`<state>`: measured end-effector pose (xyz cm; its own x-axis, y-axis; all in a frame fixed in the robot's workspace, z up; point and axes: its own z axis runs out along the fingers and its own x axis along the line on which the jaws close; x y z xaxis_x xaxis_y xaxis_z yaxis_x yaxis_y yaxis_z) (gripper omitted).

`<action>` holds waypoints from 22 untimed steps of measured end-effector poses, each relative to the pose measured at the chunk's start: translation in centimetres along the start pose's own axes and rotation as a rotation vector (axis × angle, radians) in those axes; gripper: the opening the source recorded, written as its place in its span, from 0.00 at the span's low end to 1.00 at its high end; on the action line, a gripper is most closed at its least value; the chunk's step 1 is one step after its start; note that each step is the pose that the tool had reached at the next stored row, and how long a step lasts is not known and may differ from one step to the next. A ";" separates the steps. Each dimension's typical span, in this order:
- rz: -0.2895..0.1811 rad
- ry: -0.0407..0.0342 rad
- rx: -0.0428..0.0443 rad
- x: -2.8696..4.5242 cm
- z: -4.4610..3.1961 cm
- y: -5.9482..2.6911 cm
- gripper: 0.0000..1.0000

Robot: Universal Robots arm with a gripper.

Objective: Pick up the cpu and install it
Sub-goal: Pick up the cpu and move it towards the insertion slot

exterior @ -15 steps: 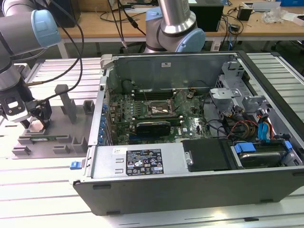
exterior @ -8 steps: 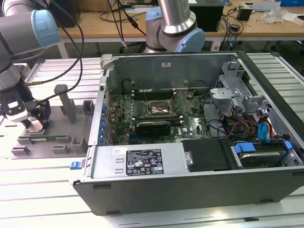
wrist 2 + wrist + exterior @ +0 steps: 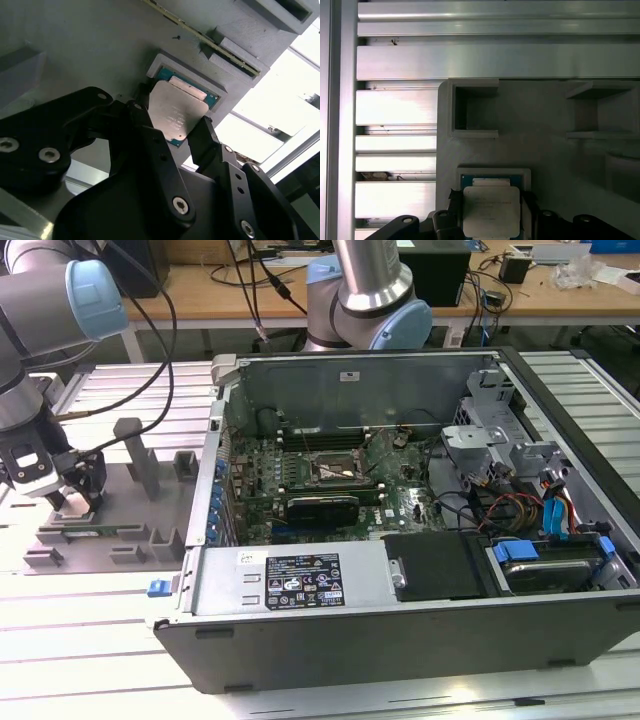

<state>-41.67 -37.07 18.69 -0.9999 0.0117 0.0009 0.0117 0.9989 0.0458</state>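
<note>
Your gripper (image 3: 75,495) stands low over the grey parts fixture (image 3: 130,540), near that fixture's edge at the exterior view's left, on the slatted aluminium table (image 3: 90,640). In both wrist views the cpu (image 3: 175,112) lies silver face up in its raised square pocket, which keeps it squared for a clean grip. The black fingers (image 3: 145,120) look drawn in against two opposite edges of the chip, leaving the top plate untouched. It appears seated, not yet lifted. The open computer case (image 3: 400,600) sits right beside the fixture on the table, its motherboard socket (image 3: 335,472) uncovered to receive the part.
</note>
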 end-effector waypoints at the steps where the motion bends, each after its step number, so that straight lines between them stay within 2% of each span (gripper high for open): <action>1: 0.000 0.0001 0.0000 0.00 0.00 0.00 0.55; 8: 0.000 0.0000 -0.0001 0.00 -0.31 0.02 0.55; 20: 0.000 0.0001 0.0000 0.01 -0.26 0.01 0.55; 21: 0.000 0.0001 0.0000 0.01 -0.26 0.01 0.55; 22: 0.000 0.0001 0.0000 0.01 -0.26 0.01 0.62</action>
<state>-41.68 -37.07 18.95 -0.9999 0.0117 0.0010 0.0117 0.9989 0.0458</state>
